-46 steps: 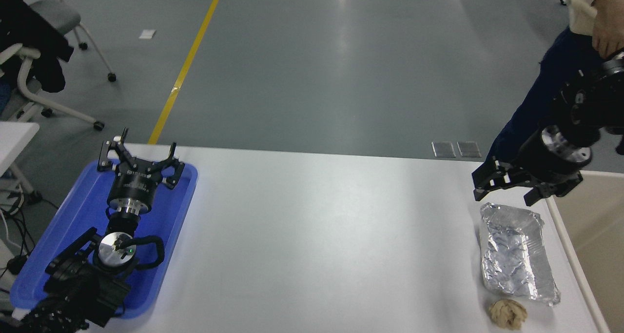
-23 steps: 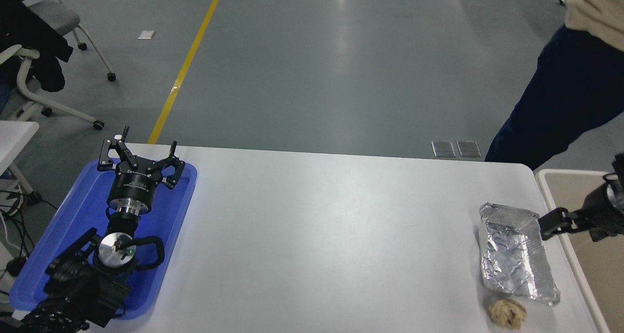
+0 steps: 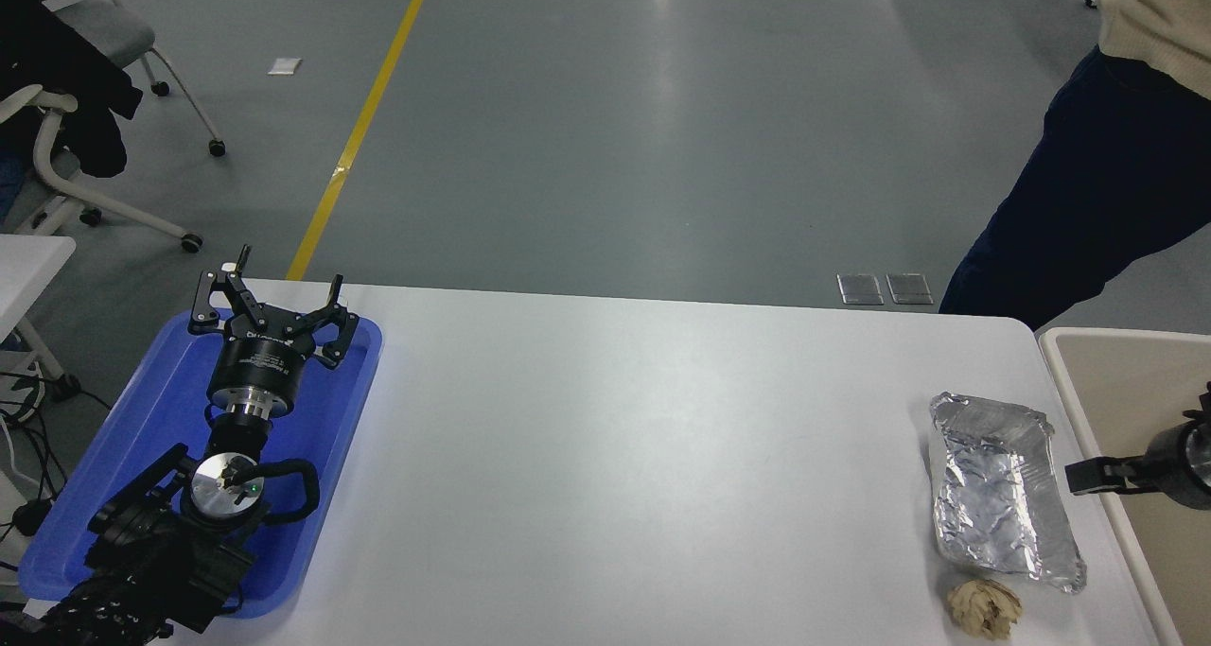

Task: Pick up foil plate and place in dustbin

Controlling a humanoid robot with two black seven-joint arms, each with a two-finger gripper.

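Observation:
The foil plate [image 3: 998, 495], crinkled and silver, lies on the white table [image 3: 615, 457] near its right edge. The beige dustbin [image 3: 1131, 381] stands just right of the table, its pale rim alongside the plate. My right gripper [image 3: 1090, 476] comes in low from the right edge, over the bin's rim and just right of the plate, not touching it. The arm behind it is cut off by the picture's edge. My left gripper [image 3: 272, 298] is parked open over the blue tray [image 3: 142, 438] at the lower left.
A small crumpled tan paper ball [image 3: 985, 608] lies just in front of the foil plate. A person [image 3: 1088, 201] in dark trousers stands at the table's far right corner. Office chairs [image 3: 66, 107] stand at the far left on the floor.
My right arm dropped from above the plate's far end and drew back right, now low over the bin's rim at the picture's edge. The person's hand has left the arm.

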